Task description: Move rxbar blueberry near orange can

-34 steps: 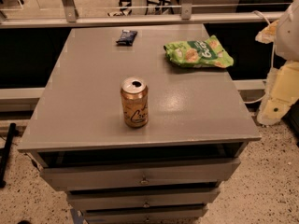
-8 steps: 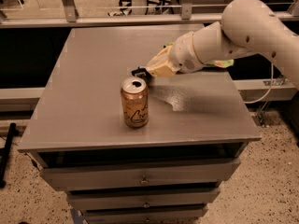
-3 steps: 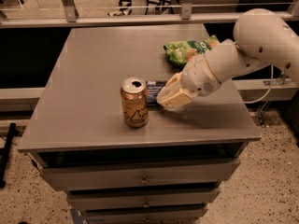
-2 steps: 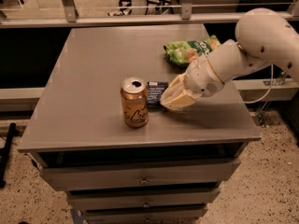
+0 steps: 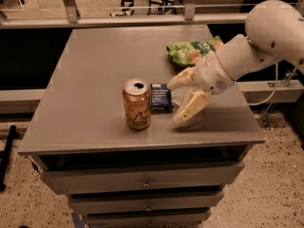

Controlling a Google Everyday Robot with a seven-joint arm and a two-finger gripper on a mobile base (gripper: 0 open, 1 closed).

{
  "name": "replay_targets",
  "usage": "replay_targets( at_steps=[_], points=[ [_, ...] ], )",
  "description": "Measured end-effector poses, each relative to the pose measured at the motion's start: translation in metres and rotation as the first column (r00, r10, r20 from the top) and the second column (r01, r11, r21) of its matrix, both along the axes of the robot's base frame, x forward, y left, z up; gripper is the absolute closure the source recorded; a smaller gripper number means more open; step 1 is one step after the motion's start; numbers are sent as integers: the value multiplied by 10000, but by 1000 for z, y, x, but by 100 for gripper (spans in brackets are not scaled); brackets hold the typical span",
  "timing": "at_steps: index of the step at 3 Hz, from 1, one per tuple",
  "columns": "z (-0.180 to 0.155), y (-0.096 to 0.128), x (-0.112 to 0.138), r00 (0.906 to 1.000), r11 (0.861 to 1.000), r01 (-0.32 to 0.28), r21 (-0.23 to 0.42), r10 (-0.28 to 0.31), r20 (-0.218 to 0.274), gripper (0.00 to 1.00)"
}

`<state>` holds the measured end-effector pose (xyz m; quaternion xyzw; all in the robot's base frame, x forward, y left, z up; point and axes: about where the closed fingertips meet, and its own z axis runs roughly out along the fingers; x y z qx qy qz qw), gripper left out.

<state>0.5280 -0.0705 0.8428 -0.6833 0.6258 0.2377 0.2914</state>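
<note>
- Lying flat on the grey table (image 5: pixel 95 56), the rxbar blueberry (image 5: pixel 161 96) shows its dark navy wrapper with faint pale print facing up.
- It sits just beside the orange can (image 5: pixel 137 104), on the can's right as the camera sees it. Whether wrapper and can actually touch cannot be told.
- The can stands upright toward the front of the tabletop. Its silver top and dark pull-tab opening face up, and dark script runs down its golden side.
- The gripper (image 5: pixel 173 102) is just to the right of the bar, low over the table surface. Its two pale fingers are spread apart.
- One finger (image 5: pixel 183 80) points left toward the bar's far right corner, and the other angles down toward the table's front edge.
- The fingers grasp nothing, and the bar rests on the table on its own.
- The gripper's wrist joins a thick white arm (image 5: pixel 266 37), which runs up and away to the right edge of the view.
- A green chip bag (image 5: pixel 192 51) lies farther back on the table, behind the gripper and well apart from the can.
- Below the tabletop is a stack of grey drawers (image 5: pixel 142 179) with small central pulls.
- A pale rail (image 5: pixel 118 20) runs across the view behind the table.
- The floor (image 5: pixel 280 189) around the unit is speckled.
</note>
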Motion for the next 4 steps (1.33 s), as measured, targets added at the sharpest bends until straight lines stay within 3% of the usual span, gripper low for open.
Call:
replay_targets(
  at_steps=[1, 2, 3, 4],
  points=[
    [10, -16, 4, 9989, 9992, 306, -243, -297, 363, 0],
    [20, -51, 4, 9850, 9893, 1456, 62, -1456, 922, 0],
    [22, -107, -1, 9193, 9271, 3566, 1153, -3702, 1338, 0],
    [29, -154, 0, 8510, 8688, 4733, 1454, -4936, 1794, 0]
  ],
)
